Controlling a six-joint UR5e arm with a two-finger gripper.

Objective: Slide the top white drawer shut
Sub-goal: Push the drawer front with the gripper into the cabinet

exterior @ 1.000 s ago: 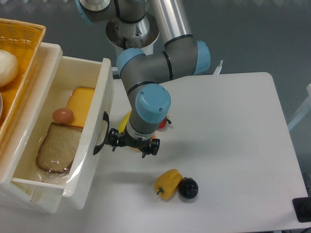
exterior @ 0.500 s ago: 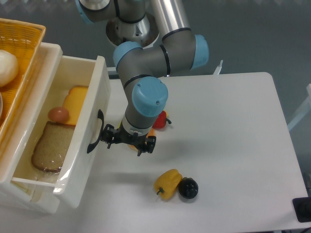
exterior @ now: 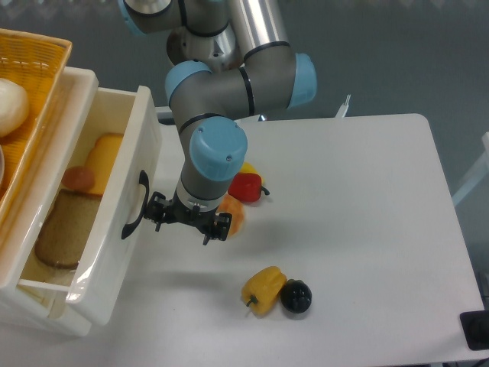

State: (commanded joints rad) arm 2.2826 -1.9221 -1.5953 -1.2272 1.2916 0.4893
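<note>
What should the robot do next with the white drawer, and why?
Probably keep pushing left. The pincer sits right against the black handle on the front of the top white drawer, and the drawer is not shut yet: the bread and other food inside are in plain sight. A further short push in the same direction should slide it closer to closed.
</note>
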